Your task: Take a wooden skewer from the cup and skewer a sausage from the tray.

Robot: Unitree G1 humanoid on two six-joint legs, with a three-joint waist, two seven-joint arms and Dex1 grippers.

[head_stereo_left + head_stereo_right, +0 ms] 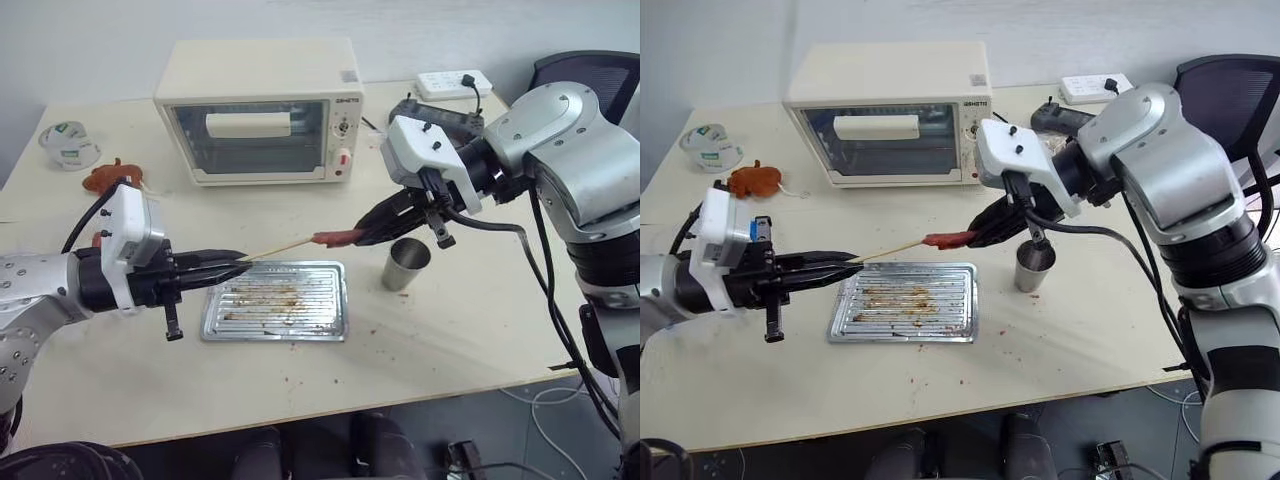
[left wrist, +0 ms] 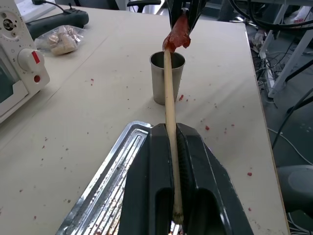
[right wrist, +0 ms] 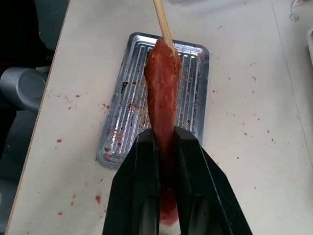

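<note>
From the head cameras, above the tray [image 1: 275, 301], the left gripper [image 1: 238, 266] clenches the wooden skewer [image 1: 285, 247] while the right gripper [image 1: 368, 233] clasps the sausage [image 1: 336, 237], tip just entering its end; the cup [image 1: 406, 264] stands beside the tray. In the left wrist view, the stick runs straight from the fingers [image 2: 146, 191] toward the meat, over the cup. In the right wrist view, the sausage hangs over the tray, pinched between the fingers [image 3: 132, 191]. Done well, the push likely stays along the sausage's axis, slowly, both grips firm
</note>
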